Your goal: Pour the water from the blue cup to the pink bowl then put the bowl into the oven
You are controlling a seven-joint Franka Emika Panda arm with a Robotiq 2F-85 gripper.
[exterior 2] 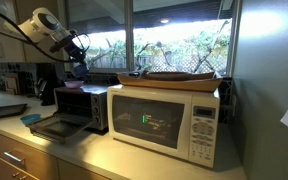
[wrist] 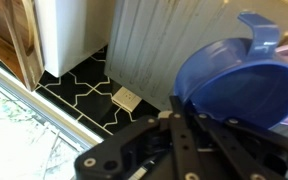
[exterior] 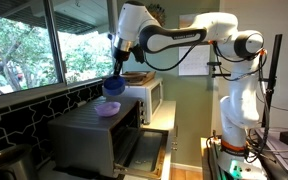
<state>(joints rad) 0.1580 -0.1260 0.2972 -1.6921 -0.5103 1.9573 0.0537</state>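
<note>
- On the roof of the oven (exterior: 84, 138), which stands along the back edge of the counter (exterior 2: 102, 148) under the window, sits the pink bowl (exterior: 108, 109). The blue cup (exterior: 114, 88) hangs in the air right above it.
- The gripper (exterior: 114, 75) comes down from above and is clamped on the blue cup. So the cup is right at the fingertips and the bowl is just below, with nothing gripping the bowl.
- In the wrist view the cup fills the right side, just ahead of the dark fingers (wrist: 159, 140). There's a lilac edge peeking out beside it, probably the bowl, but I can't say for sure.
- The oven's glass door (exterior: 144, 150) is folded down toward the front edge of the counter.
- Next along the back edge is a white microwave (exterior 2: 164, 122) with a wooden tray (exterior 2: 179, 78) on its top.
- Writing: the microwave's keypad (exterior 2: 201, 130) has print on it but it's way too small to read, and I can't make out any brand.
- Hard to see:
  - Can't tell whether there's water in the cup or the bowl.
  - From outside, the fingers mostly blend into the cup.
  - The wrist view cuts the cup off at the right edge and shows a wall outlet (wrist: 127, 97) on black tiles (wrist: 74, 85) behind.
</note>
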